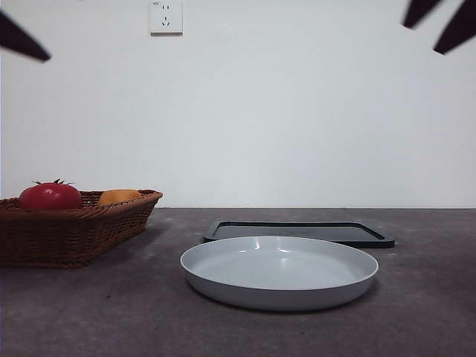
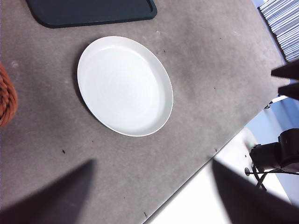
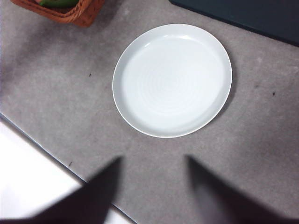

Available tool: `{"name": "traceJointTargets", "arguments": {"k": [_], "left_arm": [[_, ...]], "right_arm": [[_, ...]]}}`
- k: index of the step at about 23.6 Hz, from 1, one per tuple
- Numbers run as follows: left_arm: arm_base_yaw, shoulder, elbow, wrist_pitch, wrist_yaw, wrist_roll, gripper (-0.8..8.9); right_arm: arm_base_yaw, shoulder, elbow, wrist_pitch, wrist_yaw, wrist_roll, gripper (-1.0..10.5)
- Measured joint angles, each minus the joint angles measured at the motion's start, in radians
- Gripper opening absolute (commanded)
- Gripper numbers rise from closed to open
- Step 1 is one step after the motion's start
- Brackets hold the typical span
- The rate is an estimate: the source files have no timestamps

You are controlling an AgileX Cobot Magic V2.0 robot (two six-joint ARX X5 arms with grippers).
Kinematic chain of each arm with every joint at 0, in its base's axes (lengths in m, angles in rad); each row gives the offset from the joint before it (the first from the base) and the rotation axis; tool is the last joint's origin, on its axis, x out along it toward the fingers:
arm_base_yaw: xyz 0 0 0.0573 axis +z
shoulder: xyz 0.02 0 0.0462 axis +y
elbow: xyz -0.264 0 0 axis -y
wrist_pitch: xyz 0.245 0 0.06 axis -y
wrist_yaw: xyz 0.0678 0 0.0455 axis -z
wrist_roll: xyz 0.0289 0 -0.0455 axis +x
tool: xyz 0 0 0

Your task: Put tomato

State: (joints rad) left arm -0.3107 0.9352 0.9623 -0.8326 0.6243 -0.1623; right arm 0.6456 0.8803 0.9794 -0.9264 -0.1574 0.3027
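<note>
The tomato [image 1: 50,195] is round, glossy and red with a dark green calyx. It lies in a brown wicker basket [image 1: 74,230] at the left of the front view. Neither wrist view shows the tomato. My left gripper [image 2: 149,200] hangs high over the table, open and holding nothing, with a white plate [image 2: 124,86] below it. My right gripper [image 3: 152,191] is also open and holds nothing, high above the same plate [image 3: 172,79]. In the front view both arms show only as black tips at the top corners.
An orange-yellow fruit [image 1: 119,196] lies beside the tomato in the basket. The white plate [image 1: 279,271] stands mid-table, with a flat black tray [image 1: 297,232] behind it. Something green [image 3: 58,3] shows in the basket corner [image 3: 74,14]. The table edge [image 3: 42,149] runs near the right gripper.
</note>
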Motion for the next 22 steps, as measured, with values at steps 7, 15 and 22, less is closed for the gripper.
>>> {"name": "traceJointTargets", "arguments": {"k": [7, 15, 22], "left_arm": [[0.000, 0.000, 0.000, 0.000, 0.000, -0.005, 5.93], [0.000, 0.021, 0.010, -0.002, -0.101, -0.016, 5.95], [0.003, 0.153, 0.135, -0.065, -0.373, -0.009, 5.95]], "right_arm": [[0.000, 0.000, 0.000, 0.004, 0.000, 0.011, 5.5], [0.000, 0.000, 0.000, 0.005, 0.000, 0.028, 5.5], [0.000, 0.000, 0.000, 0.005, 0.000, 0.051, 5.5]]}}
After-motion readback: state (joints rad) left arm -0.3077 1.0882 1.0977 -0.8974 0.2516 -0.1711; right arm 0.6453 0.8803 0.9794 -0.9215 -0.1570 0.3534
